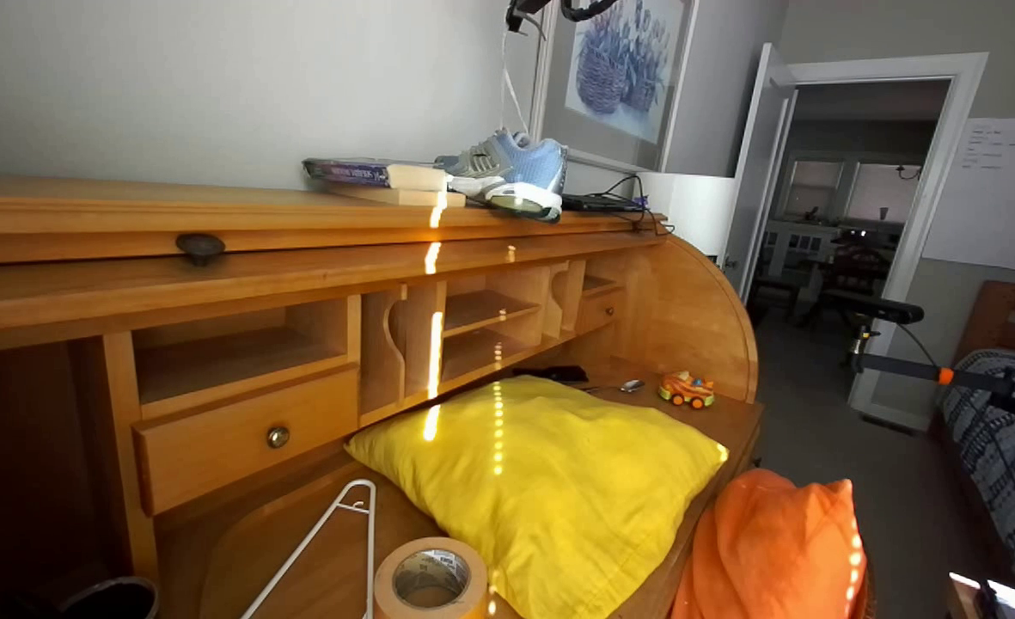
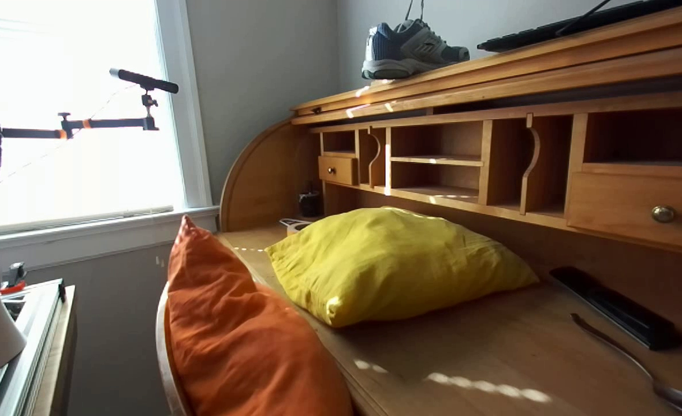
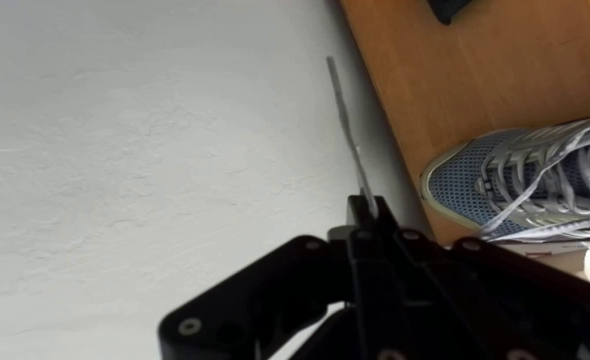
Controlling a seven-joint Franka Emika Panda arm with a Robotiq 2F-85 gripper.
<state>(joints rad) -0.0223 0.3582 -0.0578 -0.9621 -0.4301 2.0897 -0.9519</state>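
My gripper (image 3: 370, 207) is shut on a thin grey-white shoelace (image 3: 343, 117), whose free end sticks out past the fingertips in the wrist view. In an exterior view only the tip of the gripper (image 1: 517, 19) shows at the top edge, with lace strands running down from it to the shoe. That blue-grey sneaker (image 1: 520, 168) rests on the top of the roll-top desk, below the gripper. Another exterior view shows the sneaker (image 2: 410, 52) upright on its sole, laces rising out of frame. In the wrist view the sneaker (image 3: 464, 175) lies to the right of the jaws.
Books (image 1: 378, 176) lie beside the sneaker, and a black keyboard (image 2: 577, 26) sits on the same top. A framed picture (image 1: 623, 77) hangs on the wall close behind. Lower down are a yellow pillow (image 1: 559, 464), tape roll (image 1: 387, 585), hanger (image 1: 305, 550) and toy car (image 1: 686, 389).
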